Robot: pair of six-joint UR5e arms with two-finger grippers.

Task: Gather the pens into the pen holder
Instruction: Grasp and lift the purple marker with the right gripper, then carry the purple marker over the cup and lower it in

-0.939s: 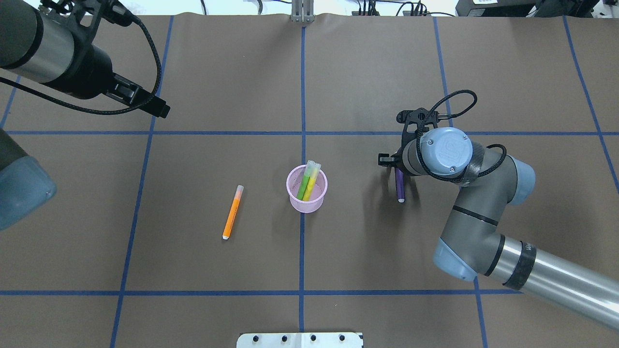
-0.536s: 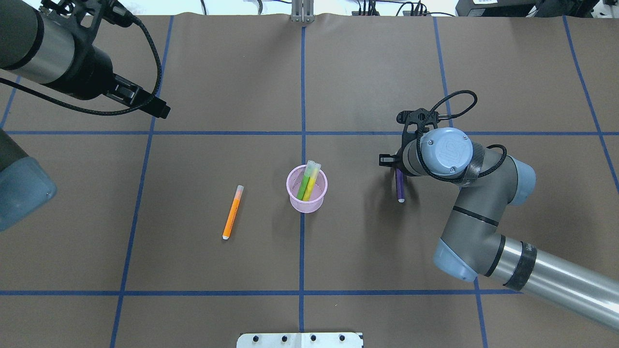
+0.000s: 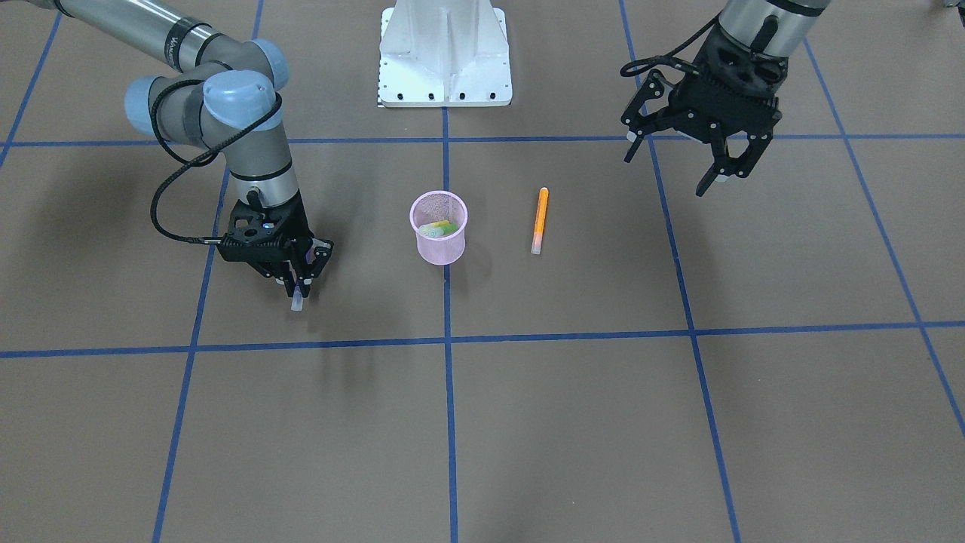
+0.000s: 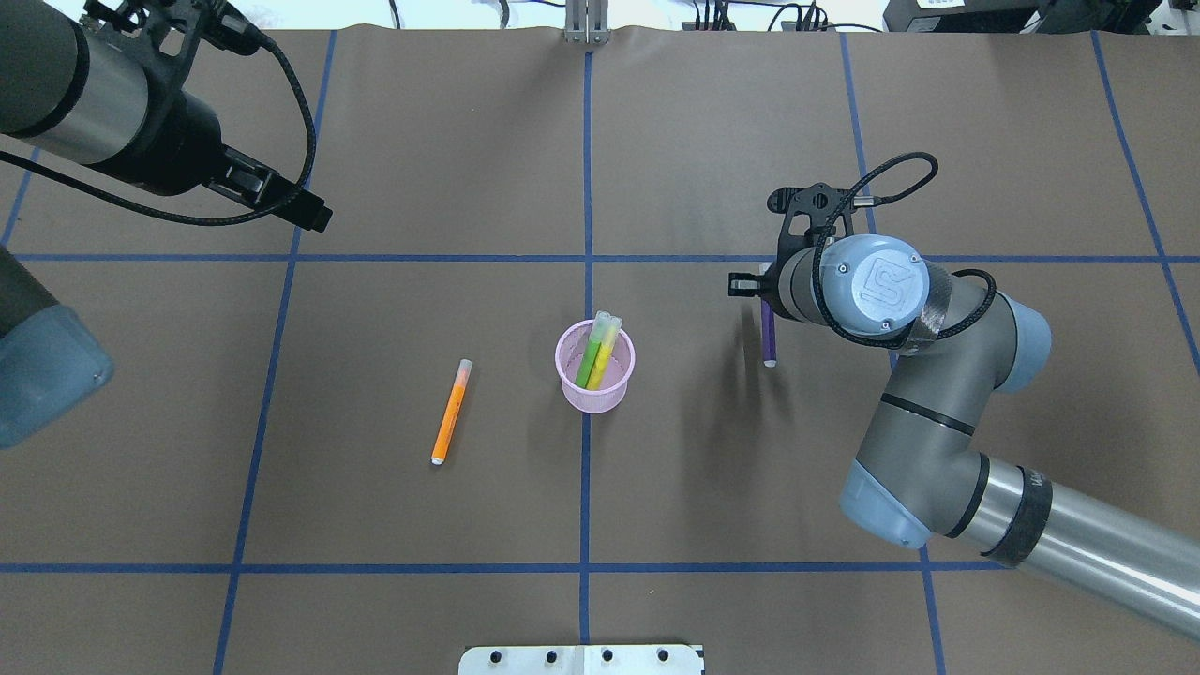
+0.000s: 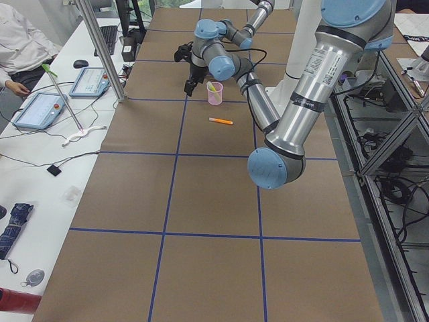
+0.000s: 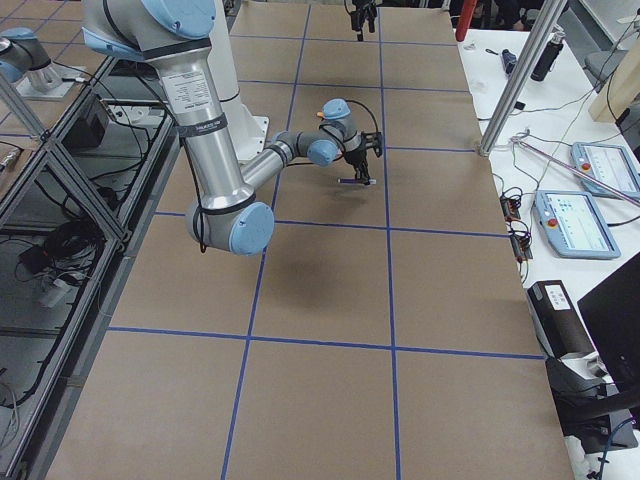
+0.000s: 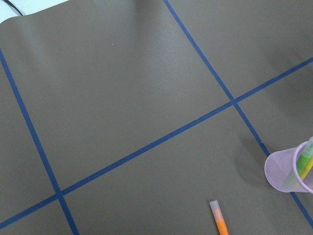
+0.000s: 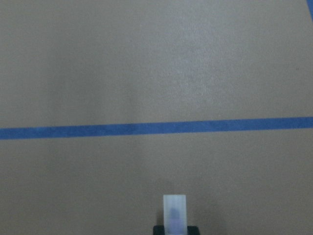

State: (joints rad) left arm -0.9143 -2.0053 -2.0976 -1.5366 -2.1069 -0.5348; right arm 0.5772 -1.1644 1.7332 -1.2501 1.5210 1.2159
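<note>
Purple pen (image 4: 769, 339), slim and translucent-capped, is pinched in right gripper (image 3: 298, 286).

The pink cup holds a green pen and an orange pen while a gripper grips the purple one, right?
No: the pink cup holds a green pen and a yellow pen; the overhead view shows the orange pen on the table. The right gripper does grip the purple pen.

One purple pen (image 4: 770, 336), one orange pen (image 4: 451, 412), one green pen (image 4: 590, 360) and one yellowish pen (image 4: 606, 351) are showing, making four in all. One pink pen holder (image 4: 600, 401) is standing on the counter (image 4: 403, 141), holding two of the four.
</note>
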